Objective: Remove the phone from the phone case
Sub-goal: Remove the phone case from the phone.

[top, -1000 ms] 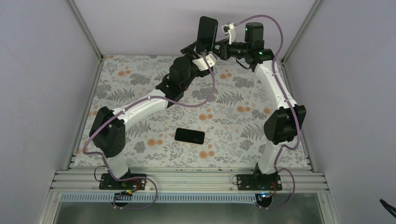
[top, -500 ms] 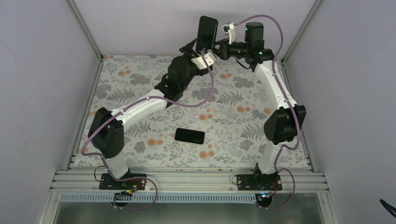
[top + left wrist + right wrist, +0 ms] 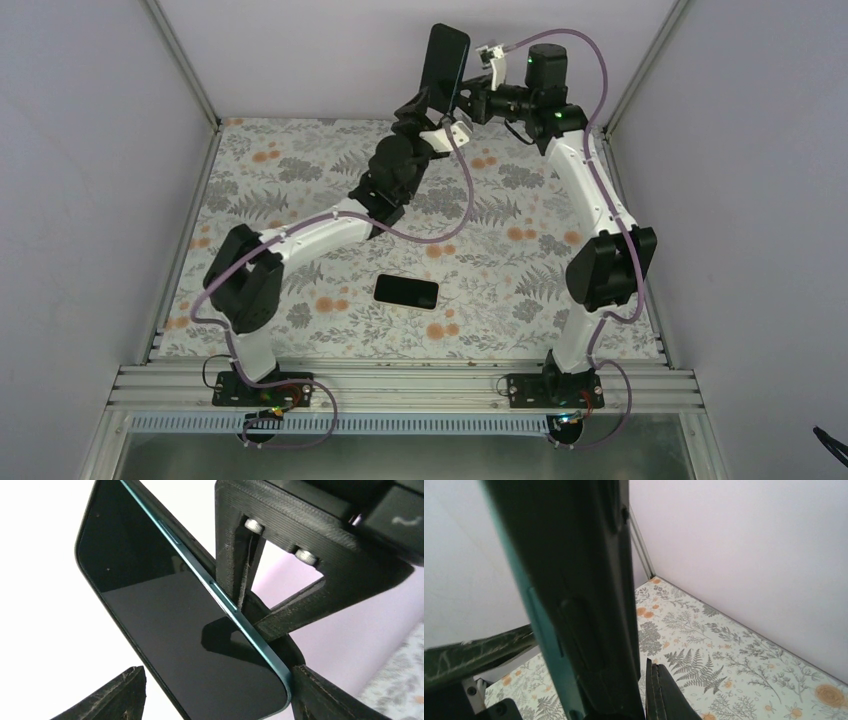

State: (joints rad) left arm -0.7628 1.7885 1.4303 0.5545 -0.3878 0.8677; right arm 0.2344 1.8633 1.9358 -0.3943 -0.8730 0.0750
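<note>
Both grippers are meeting high at the top centre of the overhead view, where the phone (image 3: 446, 65) is standing upright in its phone case (image 3: 260, 610). The right gripper (image 3: 470, 100) is clamping the pair; the left gripper (image 3: 425, 105) is still open, closing around the phone. Another phone (image 3: 406, 291) is lying on the table (image 3: 500, 260).

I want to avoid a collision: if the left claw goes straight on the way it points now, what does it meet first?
Most likely the phone, already between the left claw fingers. Past it stands the right claw; depth there is unclear.
</note>
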